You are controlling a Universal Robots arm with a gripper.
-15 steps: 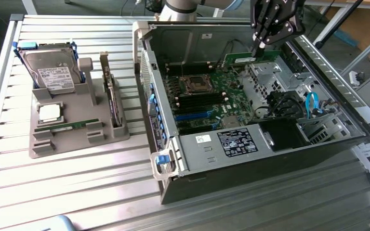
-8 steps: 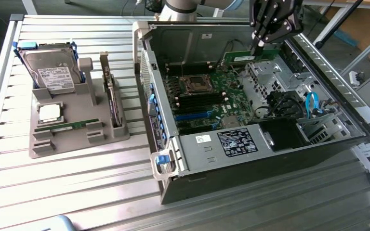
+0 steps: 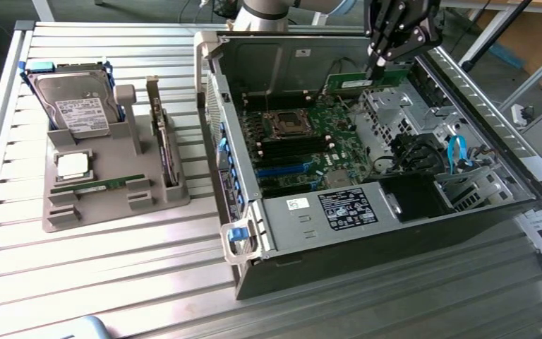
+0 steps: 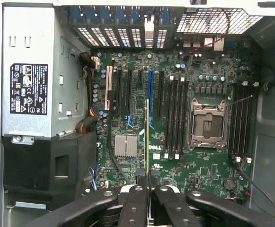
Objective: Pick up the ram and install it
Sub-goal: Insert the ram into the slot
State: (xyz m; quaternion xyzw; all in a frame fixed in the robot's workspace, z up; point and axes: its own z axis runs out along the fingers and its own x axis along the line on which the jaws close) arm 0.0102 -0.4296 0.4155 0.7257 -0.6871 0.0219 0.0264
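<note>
Green ram pinched in nearly closed hand.

bright, even daylight over the slatted metal table, with white glare washing out its ribs toward the exterior view's left. deep shade inside the computer case, darkest around the black shroud. in the wrist view, flatter, softer light on the motherboard; pale lit edge of the ram between dull-glinting dark fingers of the gripper.

Open computer case (motherboard exposed), hard drive apart
</note>
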